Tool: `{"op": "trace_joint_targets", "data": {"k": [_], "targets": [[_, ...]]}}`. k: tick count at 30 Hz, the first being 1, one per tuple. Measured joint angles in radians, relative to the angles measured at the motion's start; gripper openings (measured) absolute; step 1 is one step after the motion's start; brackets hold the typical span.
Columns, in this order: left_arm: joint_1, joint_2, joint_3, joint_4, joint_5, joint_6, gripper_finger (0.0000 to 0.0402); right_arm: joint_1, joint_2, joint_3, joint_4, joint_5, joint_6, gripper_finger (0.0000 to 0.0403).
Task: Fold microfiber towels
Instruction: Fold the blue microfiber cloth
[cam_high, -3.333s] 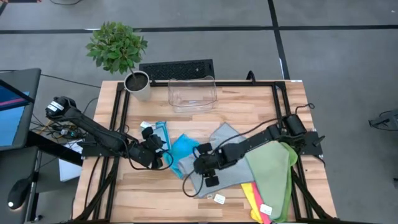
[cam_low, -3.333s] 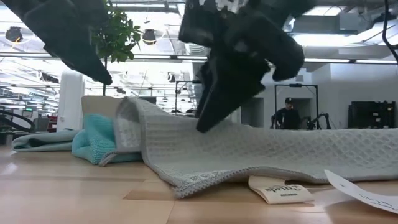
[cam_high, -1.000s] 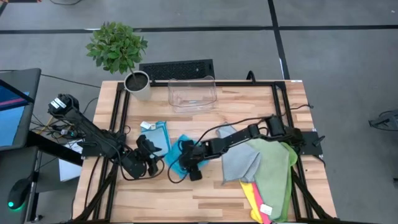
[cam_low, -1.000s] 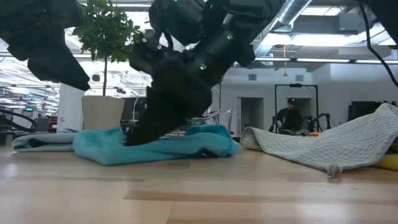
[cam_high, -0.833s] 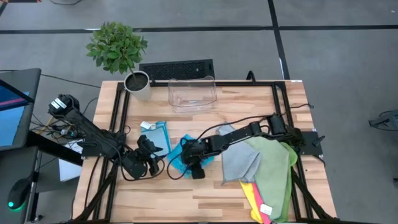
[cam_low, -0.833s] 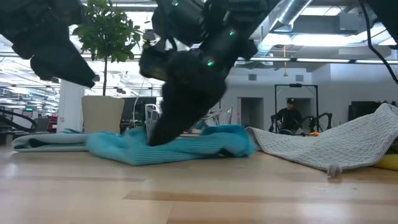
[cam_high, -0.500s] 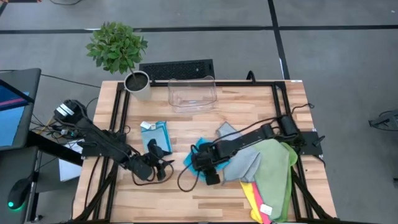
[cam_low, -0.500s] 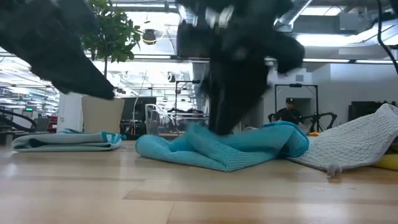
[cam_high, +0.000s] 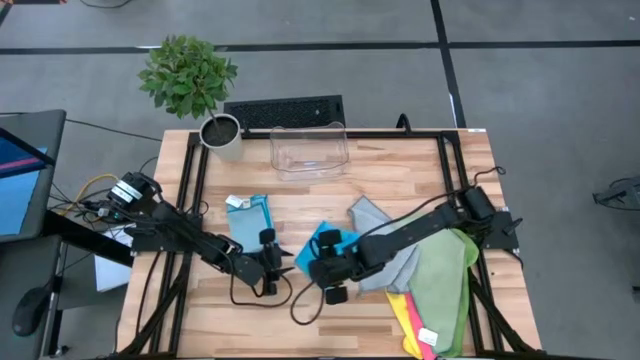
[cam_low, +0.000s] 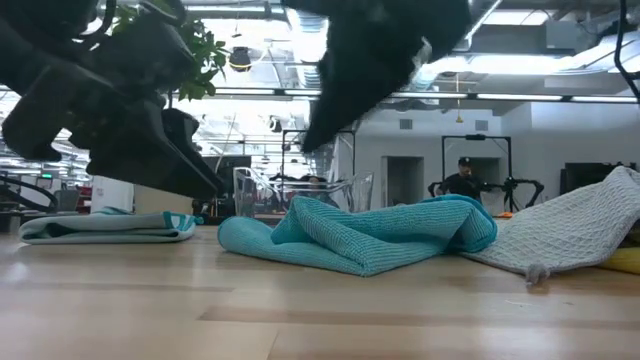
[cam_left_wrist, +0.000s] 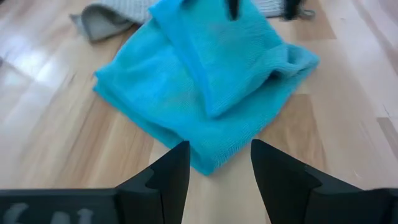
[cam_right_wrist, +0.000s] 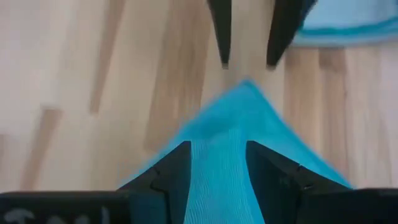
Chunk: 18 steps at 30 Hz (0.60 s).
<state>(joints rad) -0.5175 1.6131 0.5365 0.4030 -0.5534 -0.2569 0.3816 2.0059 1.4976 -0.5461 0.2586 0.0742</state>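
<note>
A teal microfiber towel (cam_high: 333, 240) (cam_low: 370, 235) lies crumpled in a heap on the table's middle. My left gripper (cam_high: 283, 266) (cam_left_wrist: 219, 155) is low at its left end, open, its fingertips on either side of the towel's near corner (cam_left_wrist: 208, 163) without a touch that shows. My right gripper (cam_high: 318, 268) (cam_low: 315, 135) hangs open above the towel (cam_right_wrist: 230, 143), clear of it. A folded light blue towel (cam_high: 250, 213) (cam_low: 105, 227) lies flat to the left.
A grey towel (cam_high: 380, 225) (cam_low: 560, 235) lies rumpled just right of the teal one, on a pale green towel (cam_high: 440, 275), with yellow and pink ones (cam_high: 405, 315) near the front edge. A clear bin (cam_high: 308, 150) and a plant pot (cam_high: 221, 135) stand at the far edge.
My right gripper has dragged the teal towel along the table toward the right edge, then risen off it, leaving it in a heap beside the grey towel. My left gripper has followed toward the right, sunk toward the table and rolled, ending at the towel's left end.
</note>
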Motion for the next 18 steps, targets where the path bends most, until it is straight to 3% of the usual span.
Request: {"op": "trace_joint_targets", "data": {"k": [8,13,18], "targets": [[-0.001,0.005,-0.001,0.081,-0.111,0.094,0.0164,-0.011,0.082,0.002,0.120,-0.035,0.006,0.0176],[0.021,0.073,0.003,0.238,-0.047,0.197,0.0153,-0.012,0.112,-0.001,0.106,-0.025,0.059,0.0175],[0.053,0.182,0.017,0.287,0.000,0.210,0.0116,-0.006,0.109,0.003,0.110,-0.020,0.128,0.0171]]}}
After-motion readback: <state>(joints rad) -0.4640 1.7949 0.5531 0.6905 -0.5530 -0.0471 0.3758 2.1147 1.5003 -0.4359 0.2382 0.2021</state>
